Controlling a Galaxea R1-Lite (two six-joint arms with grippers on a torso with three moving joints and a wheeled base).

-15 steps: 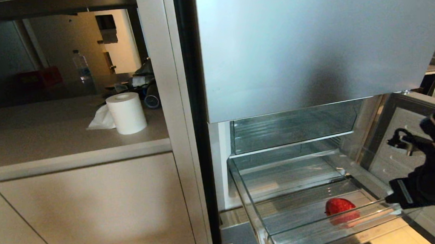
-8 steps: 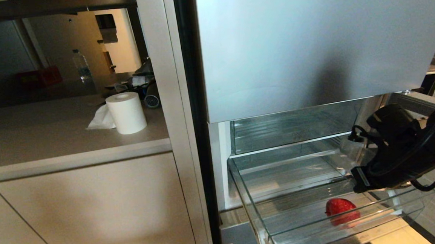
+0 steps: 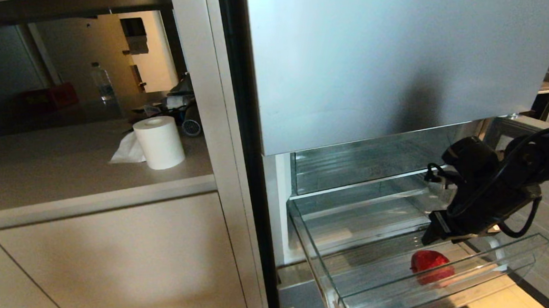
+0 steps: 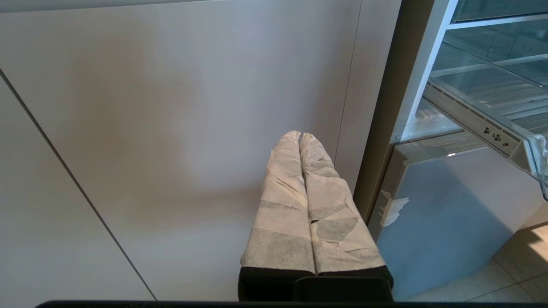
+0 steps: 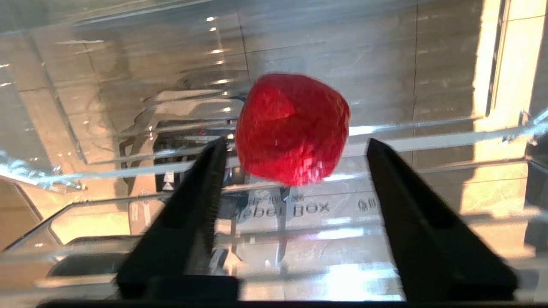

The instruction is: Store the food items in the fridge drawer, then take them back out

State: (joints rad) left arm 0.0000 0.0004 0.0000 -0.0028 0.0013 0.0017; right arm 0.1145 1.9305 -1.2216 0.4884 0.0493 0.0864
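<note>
Red fruit (image 3: 430,261), the one food item in sight, lies on the ribbed floor of the fridge drawer (image 3: 319,265), close behind the tall clear front wall and about midway along the drawer. The drawer is pulled out, with an upper clear compartment (image 3: 370,165) above it and the silver-blue fridge panel (image 3: 392,56) higher up.

The right gripper (image 3: 427,237) hangs just above the fruit, over the drawer's middle, pointing down and inward. In the right wrist view its two black fingers (image 5: 192,201) stand spread wide with nothing between them, the fruit (image 5: 292,128) sitting just past their tips and roughly centred in the gap. Neither finger touches it.

The left gripper (image 4: 301,136) is parked down by the cabinet door (image 4: 171,128) beside the fridge, its padded fingers pressed together and empty.

Since the fruit is already in the drawer, the storing half looks done, and the step in hand appears to be the reach to take it back out. The next move calls for lowering the spread fingers until they straddle the fruit, closing on its sides, then lifting clear of the front wall. The fruit is round and glossy, so an off-centre pinch could send it rolling along the ribs.
</note>
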